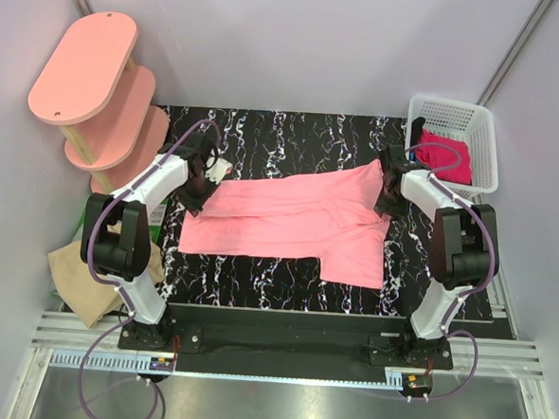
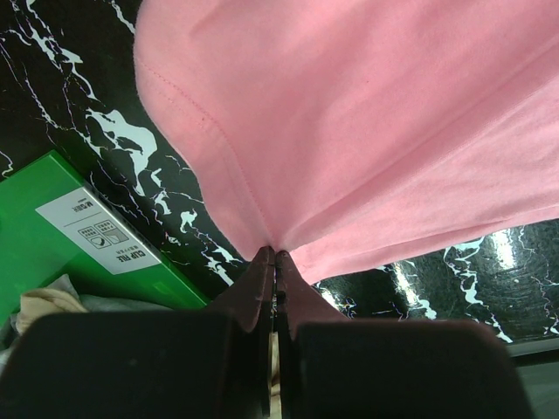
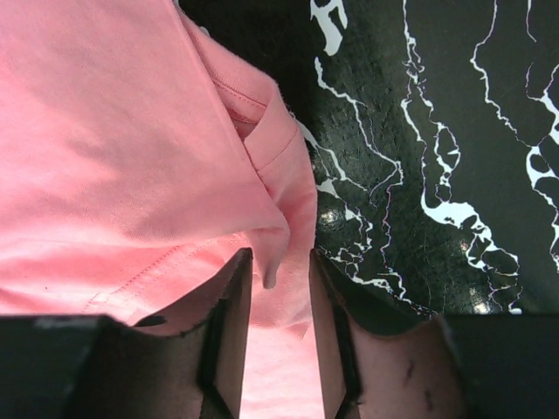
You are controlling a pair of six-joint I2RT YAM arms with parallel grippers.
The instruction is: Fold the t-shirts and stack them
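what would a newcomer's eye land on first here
The pink t-shirt spread wide across the black marbled table, lying between the two arms. The left arm has its jaws shut on the shirt's left edge, while the right arm has its jaws apart around a fold at its right edge. Next come the pink oval shelves at far left and the white basket at far right holding a magenta shirt.

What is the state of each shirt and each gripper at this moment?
salmon-pink t-shirt: spread on the table, wrinkled, not neatly folded
left gripper: shut on the salmon-pink t-shirt's edge
right gripper: open around a fold of that shirt
magenta-red t-shirt: crumpled in the white basket
tan-beige t-shirt: crumpled, off the table's left side
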